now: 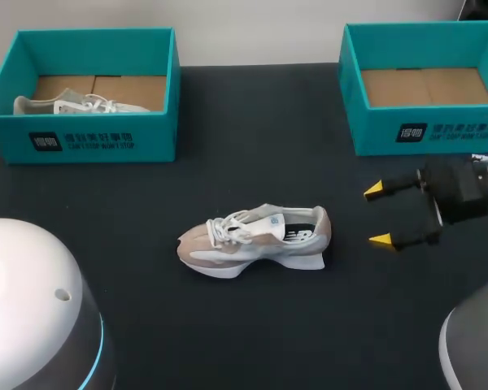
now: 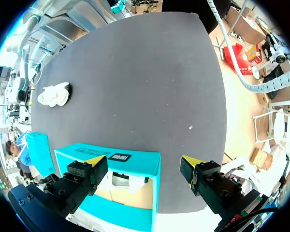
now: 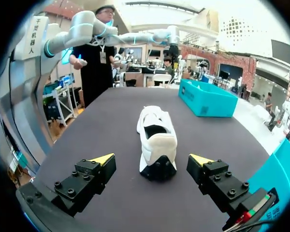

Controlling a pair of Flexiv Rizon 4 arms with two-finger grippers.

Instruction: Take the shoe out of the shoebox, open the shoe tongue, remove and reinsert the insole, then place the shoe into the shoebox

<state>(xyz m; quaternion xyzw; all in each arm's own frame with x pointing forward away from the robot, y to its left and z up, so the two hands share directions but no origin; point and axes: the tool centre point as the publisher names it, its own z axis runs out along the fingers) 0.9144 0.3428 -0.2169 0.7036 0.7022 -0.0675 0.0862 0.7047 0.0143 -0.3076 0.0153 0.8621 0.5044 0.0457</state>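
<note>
The beige and white mesh sneaker [image 1: 256,241] stands on the black table [image 1: 252,122], just ahead of the right gripper [image 1: 377,215], heel toward its wide-open, empty fingers. It seems the shoe is already out of its box, so opening the tongue comes next, and this calls for a reach over the heel to the laces. The left gripper [image 2: 143,161], also wide and empty, hangs above a teal cardboard shoebox [image 2: 135,166].

You have a dark, matte table [image 1: 252,138] under everything. A second pale shoe [image 1: 69,104] lies in the teal box [image 1: 159,130] at your far left (its lower part hidden behind the box's front wall), laces showing. Several tiny pale specks sit on the bare tabletop.
</note>
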